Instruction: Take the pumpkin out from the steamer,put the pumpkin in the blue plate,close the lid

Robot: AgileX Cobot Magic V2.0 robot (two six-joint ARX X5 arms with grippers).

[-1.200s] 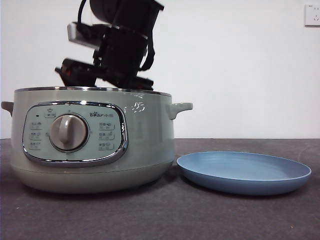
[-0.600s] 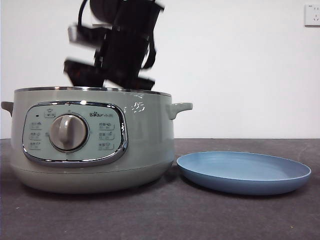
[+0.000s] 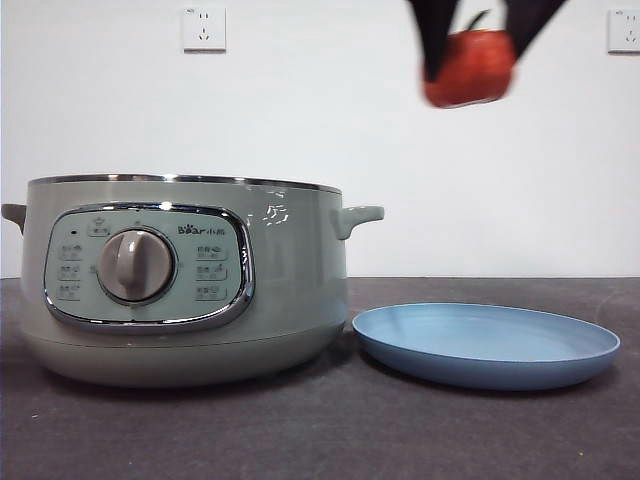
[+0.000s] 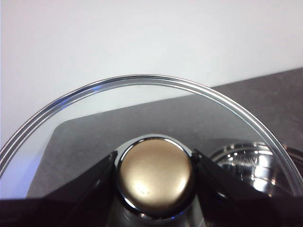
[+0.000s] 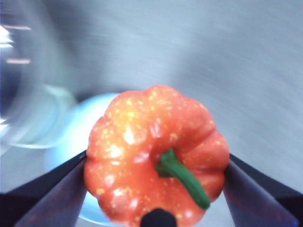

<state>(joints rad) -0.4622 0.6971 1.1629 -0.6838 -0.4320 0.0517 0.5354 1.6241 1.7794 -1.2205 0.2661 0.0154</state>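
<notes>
The right hand [image 3: 478,45] pinched the pumpkin [image 3: 470,68] between its two jaws, high in the air above the blue plate [image 3: 487,345], which lay on the counter [image 3: 300,430] just beside the steamer [image 3: 185,280]. The steamer stood uncovered. The left hand [image 4: 155,177] was closed on the knob of the lid [image 4: 85,94], holding the lid clear of the pot. The pumpkin's green stem pointed upward.

glossy pumpkin [image 5: 156,156], glass chrome-rimmed lid [image 4: 142,99], matte blue plate [image 3: 486,345]
</notes>
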